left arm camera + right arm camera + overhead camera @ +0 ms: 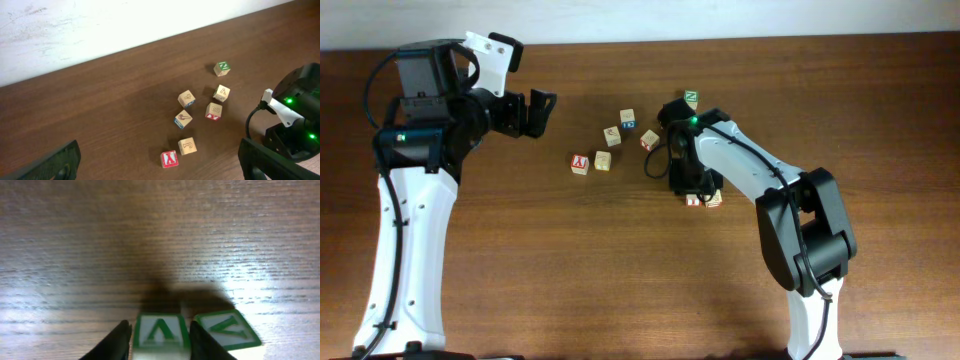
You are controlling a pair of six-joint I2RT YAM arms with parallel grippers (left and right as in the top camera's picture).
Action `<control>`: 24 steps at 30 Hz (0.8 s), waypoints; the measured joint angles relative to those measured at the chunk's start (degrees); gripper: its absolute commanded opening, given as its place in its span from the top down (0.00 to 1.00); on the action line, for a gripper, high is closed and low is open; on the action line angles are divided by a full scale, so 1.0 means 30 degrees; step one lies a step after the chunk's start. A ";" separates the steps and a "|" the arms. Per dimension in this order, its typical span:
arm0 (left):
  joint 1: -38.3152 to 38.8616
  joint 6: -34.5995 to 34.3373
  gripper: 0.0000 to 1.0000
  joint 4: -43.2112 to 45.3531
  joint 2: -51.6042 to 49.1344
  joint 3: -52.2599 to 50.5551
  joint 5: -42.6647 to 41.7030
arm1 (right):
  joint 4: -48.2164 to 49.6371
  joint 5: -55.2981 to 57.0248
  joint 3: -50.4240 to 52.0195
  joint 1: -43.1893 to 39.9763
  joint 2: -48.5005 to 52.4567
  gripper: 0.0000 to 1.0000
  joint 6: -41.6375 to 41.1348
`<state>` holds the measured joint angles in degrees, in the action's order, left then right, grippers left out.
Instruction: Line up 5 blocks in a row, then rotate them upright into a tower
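Brown wooden table (pixel 150 230): my right gripper (pixel 160 330) straddles green-marked light-wood cube (pixel 160 334) for rotation, clamp unclear; left gripper (pixel 542 112) gaping, idle.

Both arms wore glossy white shells over black joints. The left arm (pixel 405 230), on one side of the red-Y cube (pixel 580 163), carried a white bracket (pixel 492 55) with two dark screw holes and a black cable (pixel 370 92) looping off its boxy black housing. The right arm (pixel 760 175), on the cube's other side, showed a bright green light (pixel 693 122) and thin wire loops (pixel 653 160). The right gripper (pixel 159 330) had matte black fingers (pixel 116 344).
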<state>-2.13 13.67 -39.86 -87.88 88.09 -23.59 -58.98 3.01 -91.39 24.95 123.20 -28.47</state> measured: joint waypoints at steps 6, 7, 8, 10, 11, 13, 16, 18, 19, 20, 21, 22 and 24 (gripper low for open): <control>0.0000 -0.0007 0.01 0.0000 0.0000 0.0000 0.0000 | -0.0466 -0.0102 0.0146 0.0000 0.0000 0.55 0.0007; 0.0000 0.0000 0.01 0.0007 0.0000 0.0000 0.0000 | -0.0605 -0.0160 0.0080 0.0000 0.0000 0.55 0.0080; 0.0000 -0.0007 0.01 0.0000 0.0000 0.0000 0.0000 | -0.0882 -0.0219 -0.0182 -0.0007 0.0000 0.54 0.0160; 0.0000 -0.0007 0.01 0.0015 0.0000 0.0000 0.0000 | -0.1173 -0.0313 -0.1749 -0.0073 0.0000 0.50 0.0568; 0.0000 -0.0007 0.01 0.0007 0.0000 0.0000 0.0000 | -0.1049 -0.0299 -0.2484 -0.0073 0.0000 0.49 0.0663; 0.0000 -0.0007 0.01 -0.0007 0.0000 0.0000 0.0000 | 0.0248 -0.0313 -0.3905 -0.0073 0.0000 0.48 0.0896; 0.0000 -0.0007 0.01 0.0000 0.0000 0.0000 -0.0007 | 0.3723 -0.0852 -0.4393 0.0022 -0.0007 0.47 0.1770; 0.0000 0.0000 0.01 0.0022 0.0000 0.0007 0.0000 | 0.4962 -0.0969 -0.4393 0.0102 -0.0007 0.48 0.2433; 0.0000 0.0000 0.01 -0.0015 0.0000 0.0000 0.0000 | 0.5515 -0.1027 -0.4393 0.0182 -0.0007 0.48 0.2696; 0.0000 -0.0007 0.01 0.0000 0.0000 0.0007 -0.0007 | 0.6156 -0.1035 -0.4393 0.0342 0.0087 0.47 0.3067; 0.0000 -0.0007 0.01 0.0007 0.0000 0.0007 0.0000 | 0.6339 -0.1064 -0.4393 0.0393 0.0197 0.43 0.2973; 0.0000 -0.0007 0.01 0.0007 0.0000 0.0007 0.0000 | 0.6601 -0.1093 -0.4393 0.0452 0.0364 0.34 0.2594; 0.0000 -0.0007 0.01 0.0007 0.0000 0.0007 0.0000 | 0.6958 -0.1166 -0.4393 0.0510 0.1071 0.33 0.0823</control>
<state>-2.13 13.65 -39.83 -87.88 88.12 -23.59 -38.11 -0.49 -104.57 26.48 126.41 -26.00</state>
